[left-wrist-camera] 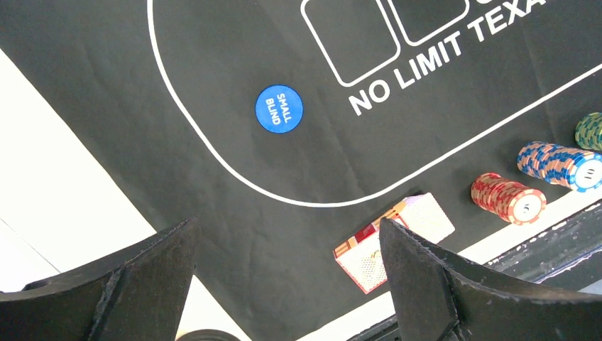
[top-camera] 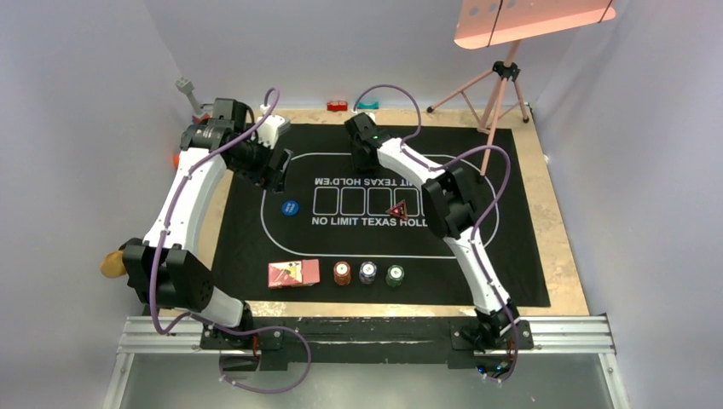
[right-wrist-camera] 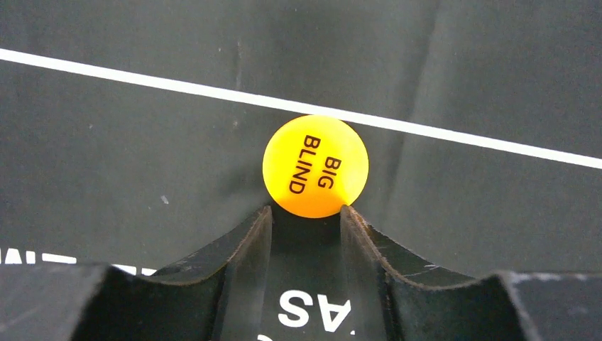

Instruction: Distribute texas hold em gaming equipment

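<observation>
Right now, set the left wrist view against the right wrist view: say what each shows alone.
Only the left wrist view: the blue SMALL BLIND disc, the red-backed cards, a red chip stack, a blue chip stack, a green chip stack. Only the right wrist view: the orange BIG BLIND disc at the tips of the right pincer. Both: the black mat with white lettering.

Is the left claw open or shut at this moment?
Open. In the left wrist view the left claw has its two fingers wide apart above the mat, and nothing is gripped between them.
</observation>
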Controlling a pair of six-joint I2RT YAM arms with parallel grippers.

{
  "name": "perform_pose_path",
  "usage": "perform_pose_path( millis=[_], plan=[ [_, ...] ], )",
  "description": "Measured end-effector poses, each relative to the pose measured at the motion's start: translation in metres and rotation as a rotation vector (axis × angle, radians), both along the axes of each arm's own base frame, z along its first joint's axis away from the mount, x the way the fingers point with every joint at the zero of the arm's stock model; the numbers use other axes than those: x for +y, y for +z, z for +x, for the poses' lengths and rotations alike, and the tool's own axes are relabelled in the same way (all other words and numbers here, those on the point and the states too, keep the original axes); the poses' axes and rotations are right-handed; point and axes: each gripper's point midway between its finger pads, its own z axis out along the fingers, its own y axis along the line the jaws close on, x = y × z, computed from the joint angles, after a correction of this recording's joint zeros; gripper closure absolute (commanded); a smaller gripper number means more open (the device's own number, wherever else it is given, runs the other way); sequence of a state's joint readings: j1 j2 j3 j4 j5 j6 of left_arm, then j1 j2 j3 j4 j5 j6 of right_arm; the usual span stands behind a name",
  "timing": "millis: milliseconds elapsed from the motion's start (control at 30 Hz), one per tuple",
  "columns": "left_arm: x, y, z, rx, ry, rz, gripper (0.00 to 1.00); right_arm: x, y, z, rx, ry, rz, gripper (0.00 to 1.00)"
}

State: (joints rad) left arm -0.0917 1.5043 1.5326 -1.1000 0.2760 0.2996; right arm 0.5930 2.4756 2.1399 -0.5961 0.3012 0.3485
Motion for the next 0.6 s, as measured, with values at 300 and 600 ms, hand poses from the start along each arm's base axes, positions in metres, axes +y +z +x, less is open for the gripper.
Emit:
perform_pose_path(
  millis=[300, 600],
  plan=[
    [0.001, -0.007, -0.002, 0.015, -0.005, 0.005, 0.0, -0.016, 0.001, -0.017, 0.019, 0.008, -0.008, 0.18],
    [0.003, -0.001, -0.005, -0.005, 0.0, 0.013, 0.0, -0.05, 0.012, -0.102, 0.071, 0.051, -0.051, 0.17]
  ],
)
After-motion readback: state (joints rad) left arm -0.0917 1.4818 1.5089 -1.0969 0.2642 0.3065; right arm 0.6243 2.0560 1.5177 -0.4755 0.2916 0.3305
